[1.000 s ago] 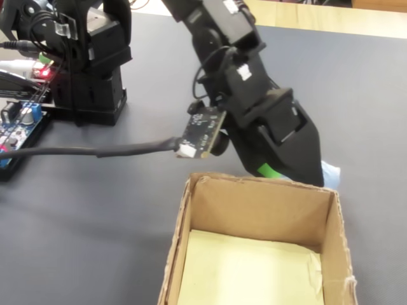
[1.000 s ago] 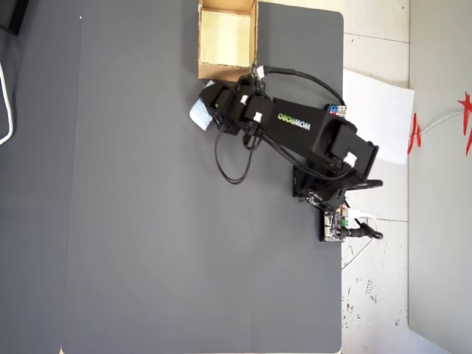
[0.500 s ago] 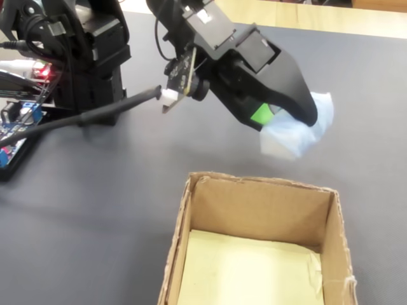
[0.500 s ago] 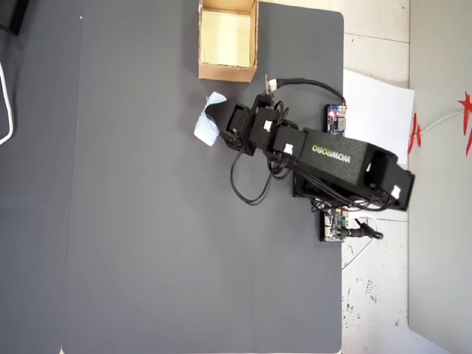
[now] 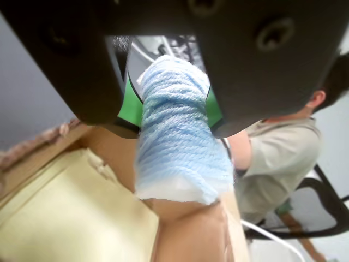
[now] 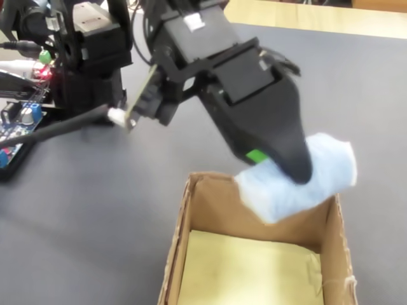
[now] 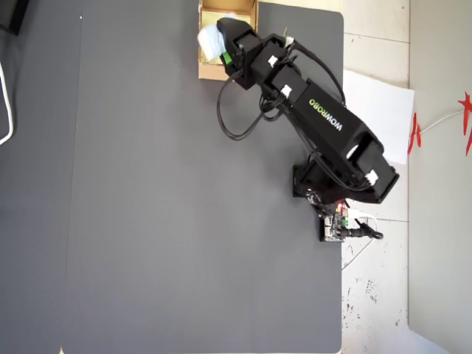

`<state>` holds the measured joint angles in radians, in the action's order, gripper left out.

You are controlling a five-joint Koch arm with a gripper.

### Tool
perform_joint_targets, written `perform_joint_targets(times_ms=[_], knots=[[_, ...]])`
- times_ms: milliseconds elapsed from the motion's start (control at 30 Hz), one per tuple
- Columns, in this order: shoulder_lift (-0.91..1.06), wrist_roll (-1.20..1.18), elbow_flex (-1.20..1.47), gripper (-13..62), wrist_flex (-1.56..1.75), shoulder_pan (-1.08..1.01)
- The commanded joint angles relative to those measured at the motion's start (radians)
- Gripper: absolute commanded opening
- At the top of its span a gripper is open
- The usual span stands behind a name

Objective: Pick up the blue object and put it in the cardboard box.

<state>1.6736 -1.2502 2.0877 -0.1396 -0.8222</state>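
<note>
The blue object (image 5: 177,131) is a pale blue lump wound with yarn, clamped between the green-padded jaws of my gripper (image 5: 172,112), which is shut on it. In the fixed view the blue object (image 6: 299,181) hangs over the far wall of the cardboard box (image 6: 191,222), under the black gripper (image 6: 286,168). The box's pale yellow floor (image 5: 60,213) lies below in the wrist view. From overhead, the blue object (image 7: 210,38) sits above the cardboard box (image 7: 209,72) at the mat's top edge, with the gripper (image 7: 223,46) beside it.
The box stands on a dark grey mat (image 7: 147,206). The arm's base (image 7: 335,184) and a circuit board (image 7: 335,223) are at the mat's right edge, with white paper (image 7: 383,110) on the floor beyond. A seated person (image 5: 278,158) shows behind the box.
</note>
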Motion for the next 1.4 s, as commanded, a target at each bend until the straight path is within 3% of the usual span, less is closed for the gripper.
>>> perform_joint_targets(times_ms=[0, 233, 500, 800, 1367], knots=[[0.009, 0.006, -0.075, 12.2, 0.026, -0.014], [0.008, -0.008, -0.064, 23.0, 0.029, -0.018], [0.018, -0.037, -0.029, 29.5, 0.083, -0.012], [0.095, -0.138, 0.074, 29.9, 0.229, 0.048], [0.376, -0.36, 0.557, 32.5, 0.612, 0.477]])
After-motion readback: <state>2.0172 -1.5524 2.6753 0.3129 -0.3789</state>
